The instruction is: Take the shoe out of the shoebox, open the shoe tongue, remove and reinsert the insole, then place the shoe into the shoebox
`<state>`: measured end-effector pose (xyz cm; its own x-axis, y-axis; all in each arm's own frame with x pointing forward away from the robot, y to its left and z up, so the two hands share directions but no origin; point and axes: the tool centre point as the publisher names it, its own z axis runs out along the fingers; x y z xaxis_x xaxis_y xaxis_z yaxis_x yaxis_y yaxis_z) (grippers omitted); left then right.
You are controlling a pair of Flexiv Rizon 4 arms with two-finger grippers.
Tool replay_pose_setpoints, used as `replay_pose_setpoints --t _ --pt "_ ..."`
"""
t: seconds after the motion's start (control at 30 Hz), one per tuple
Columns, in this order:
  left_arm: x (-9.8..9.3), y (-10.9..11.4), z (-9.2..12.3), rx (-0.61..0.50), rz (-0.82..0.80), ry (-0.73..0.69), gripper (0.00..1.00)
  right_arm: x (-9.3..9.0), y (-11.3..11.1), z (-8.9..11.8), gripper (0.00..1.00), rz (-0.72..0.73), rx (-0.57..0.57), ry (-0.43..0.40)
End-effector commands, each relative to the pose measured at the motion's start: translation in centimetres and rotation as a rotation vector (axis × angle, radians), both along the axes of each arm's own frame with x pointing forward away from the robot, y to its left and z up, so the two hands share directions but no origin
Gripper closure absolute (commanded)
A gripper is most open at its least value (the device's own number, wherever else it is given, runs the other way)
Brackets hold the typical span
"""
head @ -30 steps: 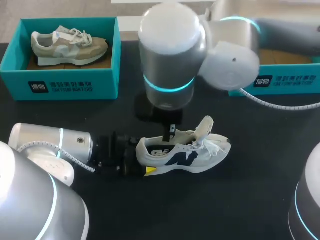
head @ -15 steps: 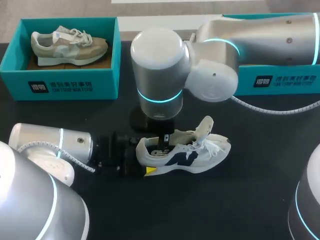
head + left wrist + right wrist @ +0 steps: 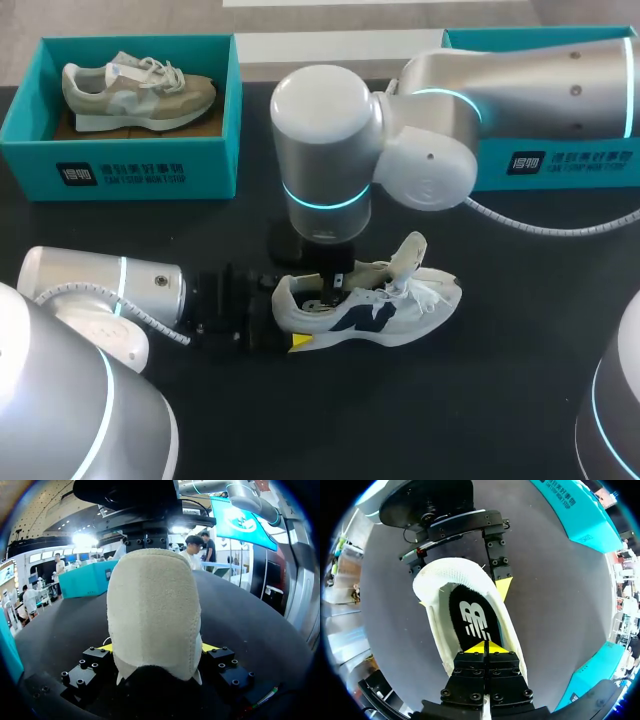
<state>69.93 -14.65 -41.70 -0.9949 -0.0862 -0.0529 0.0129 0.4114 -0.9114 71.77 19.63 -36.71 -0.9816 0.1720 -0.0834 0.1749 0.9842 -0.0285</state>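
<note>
A white mesh-and-suede running shoe (image 3: 365,305) with a dark navy side logo is standing upright on its sole near the middle of the black tabletop (image 3: 480,400), its toe pointing right. Its pale padded tongue (image 3: 408,255) is sticking up above loosened white laces (image 3: 428,290), leaving the mouth gaping. A black insole (image 3: 472,617) with a white logo is lying inside the shoe. The teal cardboard shoebox (image 3: 565,165) is sitting at the far right, well apart from the shoe, showing mostly its front wall.
</note>
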Motion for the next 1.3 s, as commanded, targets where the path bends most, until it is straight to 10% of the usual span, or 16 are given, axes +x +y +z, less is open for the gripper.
replay_pose_setpoints --t 0.03,1.23,1.3 --pt "-0.1 0.0 -0.1 0.003 0.000 0.000 1.00 -0.1 -0.3 0.0 1.00 -0.001 0.015 -0.003" --pt "-0.1 0.0 -0.1 0.003 0.000 0.000 1.00 -0.4 -0.8 -1.2 1.00 -0.027 -0.019 0.002" --pt "-0.1 0.0 -0.1 0.003 0.000 0.000 1.00 -0.3 -0.8 -1.2 0.75 -0.030 -0.018 -0.013"
